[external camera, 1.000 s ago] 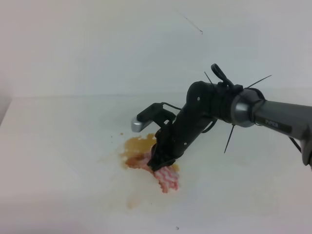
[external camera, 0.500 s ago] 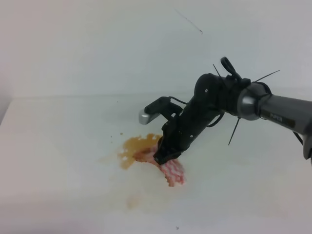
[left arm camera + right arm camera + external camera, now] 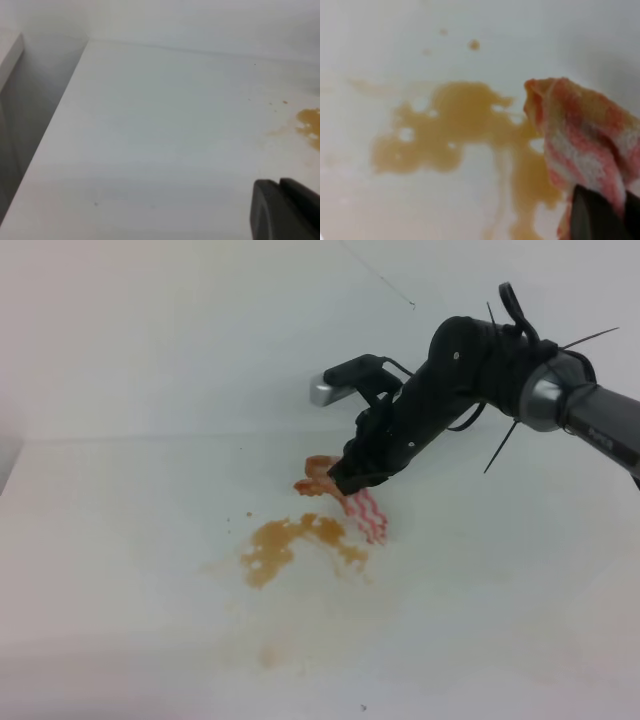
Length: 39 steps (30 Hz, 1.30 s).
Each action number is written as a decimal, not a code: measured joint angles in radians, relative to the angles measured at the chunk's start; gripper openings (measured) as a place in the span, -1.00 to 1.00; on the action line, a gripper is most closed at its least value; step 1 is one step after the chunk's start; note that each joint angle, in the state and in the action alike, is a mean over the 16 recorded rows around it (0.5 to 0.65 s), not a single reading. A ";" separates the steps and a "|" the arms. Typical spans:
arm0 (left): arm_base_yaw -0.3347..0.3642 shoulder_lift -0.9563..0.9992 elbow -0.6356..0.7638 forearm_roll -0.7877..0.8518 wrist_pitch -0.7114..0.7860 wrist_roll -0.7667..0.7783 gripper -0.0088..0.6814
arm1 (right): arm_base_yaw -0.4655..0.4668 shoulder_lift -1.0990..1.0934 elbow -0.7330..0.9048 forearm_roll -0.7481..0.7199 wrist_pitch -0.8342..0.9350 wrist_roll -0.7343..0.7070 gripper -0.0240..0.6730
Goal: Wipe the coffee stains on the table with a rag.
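The black right gripper [image 3: 345, 480] is clamped on the small bunched red-and-white striped rag [image 3: 362, 512], holding it lifted above the wide white smooth table [image 3: 120, 540]. The rag's brown-orange stained end [image 3: 315, 478] sticks out to the left of the fingers. The golden-brown ragged coffee stains [image 3: 290, 545] lie on the table just below and left of the hanging rag. Both dark fingers of the left gripper [image 3: 286, 210] show, close together.

— What blocks the black right claw [image 3: 345, 480]?
— Only the red-and-white striped rag [image 3: 362, 511] hanging below it.
— And beneath?
— Bare white tabletop [image 3: 120, 520], with the flat golden-brown coffee stains [image 3: 290, 543] lower left.
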 joint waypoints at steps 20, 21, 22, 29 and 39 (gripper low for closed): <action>0.000 0.000 0.000 0.000 -0.002 0.000 -0.98 | 0.003 0.097 -0.009 -0.044 -0.050 0.191 -0.86; 0.000 0.000 0.000 0.000 -0.002 0.000 -0.98 | 0.008 0.102 -0.009 -0.040 -0.051 0.192 -0.85; 0.000 0.000 0.000 0.000 -0.002 0.000 -0.98 | 0.014 0.106 -0.009 -0.035 -0.052 0.192 -0.85; 0.000 0.000 0.000 0.000 -0.002 0.000 -0.98 | 0.070 0.109 -0.009 0.006 -0.074 0.189 -0.86; 0.000 0.000 0.000 0.000 -0.002 0.000 -0.98 | 0.139 0.112 -0.009 0.035 -0.102 0.180 -0.86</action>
